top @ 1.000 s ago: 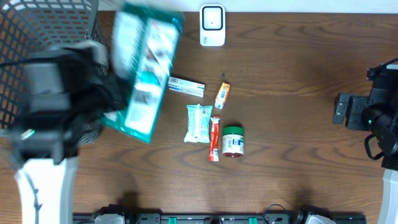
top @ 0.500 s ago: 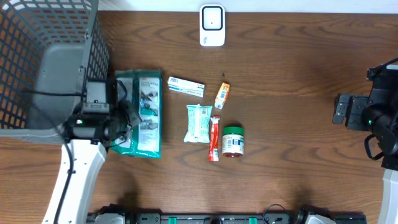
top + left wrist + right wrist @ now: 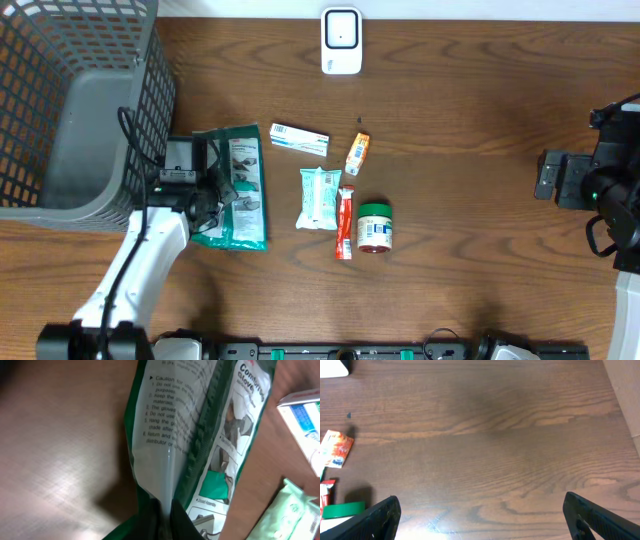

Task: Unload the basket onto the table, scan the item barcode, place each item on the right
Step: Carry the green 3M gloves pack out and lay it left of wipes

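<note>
Grey mesh basket (image 3: pixel 60 100) far left. Left gripper (image 3: pixel 164 512) pinched shut on green-and-white plastic glove package (image 3: pixel 238 190), which lies on brown wooden table (image 3: pixel 470 110) just right of basket. Mid-table: small white-blue box (image 3: pixel 299 137), pale green wipes pack (image 3: pixel 319 197), white scanner (image 3: pixel 341 40) at far edge, green-lidded jar (image 3: pixel 374 226). Right gripper (image 3: pixel 547 178) far right, jaws spread wide, empty.

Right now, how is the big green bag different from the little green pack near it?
The bag is much bigger and darker green; the pack is small and pale. The left gripper is pinching the bag, while nothing touches the pack. Both are soft green plastic packets.
</note>
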